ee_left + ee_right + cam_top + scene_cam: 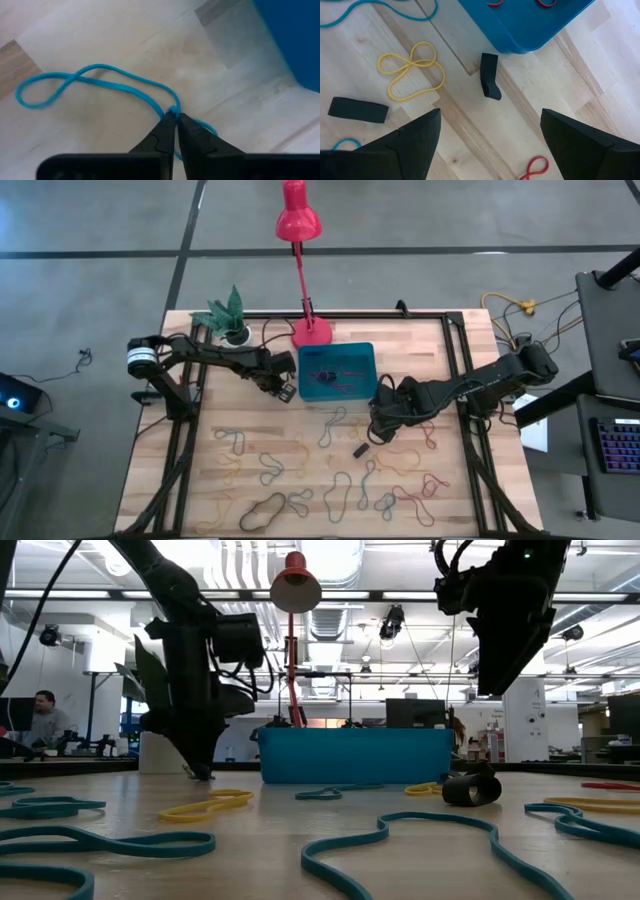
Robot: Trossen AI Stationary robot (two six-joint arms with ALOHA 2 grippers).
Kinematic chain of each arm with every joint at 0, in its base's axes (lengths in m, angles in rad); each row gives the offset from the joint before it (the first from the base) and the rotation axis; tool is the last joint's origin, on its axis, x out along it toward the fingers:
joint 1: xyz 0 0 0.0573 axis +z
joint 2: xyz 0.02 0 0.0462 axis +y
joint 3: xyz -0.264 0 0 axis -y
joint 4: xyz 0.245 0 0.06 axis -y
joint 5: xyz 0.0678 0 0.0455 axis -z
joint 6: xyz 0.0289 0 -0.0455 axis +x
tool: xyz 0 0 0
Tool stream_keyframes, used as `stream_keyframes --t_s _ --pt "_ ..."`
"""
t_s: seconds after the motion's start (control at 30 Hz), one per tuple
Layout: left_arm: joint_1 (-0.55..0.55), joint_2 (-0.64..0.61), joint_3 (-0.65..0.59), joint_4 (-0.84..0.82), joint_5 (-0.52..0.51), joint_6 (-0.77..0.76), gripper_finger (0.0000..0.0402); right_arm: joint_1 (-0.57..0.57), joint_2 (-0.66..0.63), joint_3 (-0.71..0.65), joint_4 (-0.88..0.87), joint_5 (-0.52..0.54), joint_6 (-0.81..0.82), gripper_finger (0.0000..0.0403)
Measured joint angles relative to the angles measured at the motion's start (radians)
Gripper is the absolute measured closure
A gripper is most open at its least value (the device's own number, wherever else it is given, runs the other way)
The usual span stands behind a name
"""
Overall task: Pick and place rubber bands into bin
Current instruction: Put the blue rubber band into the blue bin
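While left tool (175,116) pinches blue rubber band (95,80) beside bin (337,372), right tool (490,120) spread wide above table.

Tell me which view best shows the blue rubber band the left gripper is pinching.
The left wrist view: the left gripper is shut on the blue rubber band, whose loop lies flat on the table. The high view shows only the gripper beside the bin; the band isn't discernible there.
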Motion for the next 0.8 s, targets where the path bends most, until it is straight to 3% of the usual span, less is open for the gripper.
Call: stream_keyframes --t_s 0.2,0.57,0.8 --pt "-0.033 -0.062 0.033 0.007 0.018 0.016 0.0401 0.000 0.000 0.000 0.000 0.003 0.000 0.0078" --pt "-0.081 -0.400 0.140 0.133 -0.045 0.014 0.0402 0.000 0.000 -0.005 0.003 0.007 -0.001 0.0078" --pt "-0.075 -0.399 0.185 0.088 -0.058 0.132 0.0401 0.000 0.000 -0.006 0.003 0.007 -0.001 0.0078"
